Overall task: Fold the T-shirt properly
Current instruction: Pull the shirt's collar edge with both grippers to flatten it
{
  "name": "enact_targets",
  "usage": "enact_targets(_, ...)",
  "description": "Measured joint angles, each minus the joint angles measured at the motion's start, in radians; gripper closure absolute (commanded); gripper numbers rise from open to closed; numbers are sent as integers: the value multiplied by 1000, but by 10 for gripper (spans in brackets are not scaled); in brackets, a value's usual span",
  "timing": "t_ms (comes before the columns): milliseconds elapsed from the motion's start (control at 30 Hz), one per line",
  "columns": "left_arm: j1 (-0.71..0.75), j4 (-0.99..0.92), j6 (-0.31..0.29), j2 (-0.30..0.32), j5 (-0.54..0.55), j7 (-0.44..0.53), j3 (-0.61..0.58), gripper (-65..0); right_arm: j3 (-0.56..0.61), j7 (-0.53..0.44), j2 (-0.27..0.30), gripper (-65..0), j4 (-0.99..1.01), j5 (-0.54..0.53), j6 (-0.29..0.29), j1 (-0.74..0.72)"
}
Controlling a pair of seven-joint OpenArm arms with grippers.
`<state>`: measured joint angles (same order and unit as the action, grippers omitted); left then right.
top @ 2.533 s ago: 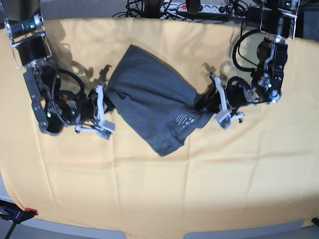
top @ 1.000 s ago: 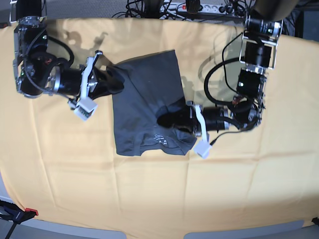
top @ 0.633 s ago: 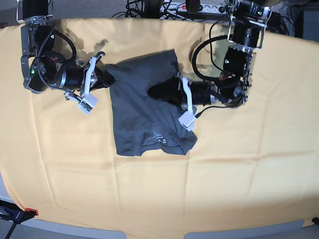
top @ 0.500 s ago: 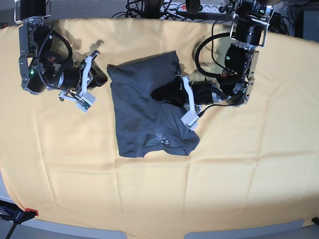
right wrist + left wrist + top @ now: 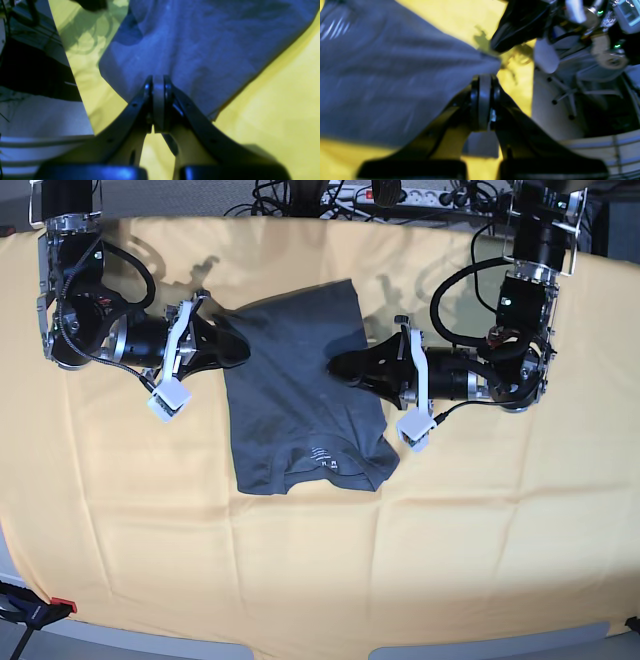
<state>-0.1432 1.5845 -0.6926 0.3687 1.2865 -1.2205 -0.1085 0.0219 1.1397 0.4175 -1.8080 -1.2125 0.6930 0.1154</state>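
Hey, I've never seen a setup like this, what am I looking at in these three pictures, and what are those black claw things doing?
It's a two-armed robot folding laundry. One picture looks down from above; the other two come from cameras on each wrist, looking along the claws. A dark grey T-shirt, partly folded, lies on a yellow tablecloth. The left gripper and the right gripper are both shut, at opposite edges of the shirt. Whether either actually pinches cloth, I can't tell. Cables and a power strip sit along the far edge.

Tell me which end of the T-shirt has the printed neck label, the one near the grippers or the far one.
The far one. On the T-shirt, the pale label sits at the end nearest the bottom of the base view; the left gripper and right gripper flank the opposite end.
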Motion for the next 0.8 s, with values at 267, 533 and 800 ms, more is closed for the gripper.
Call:
enact_targets(267,97,-1,0,-56,-106,87,-1,0,35,51,-65,0,0,119,0,0)
enact_targets(533,239,0,-5,-121,-186,98,-2,0,46,50,-66,0,0,301,0,1)
enact_targets(800,272,14,-21,-66,-228,127,-2,0,37,35,-60,0,0,386,1,0)
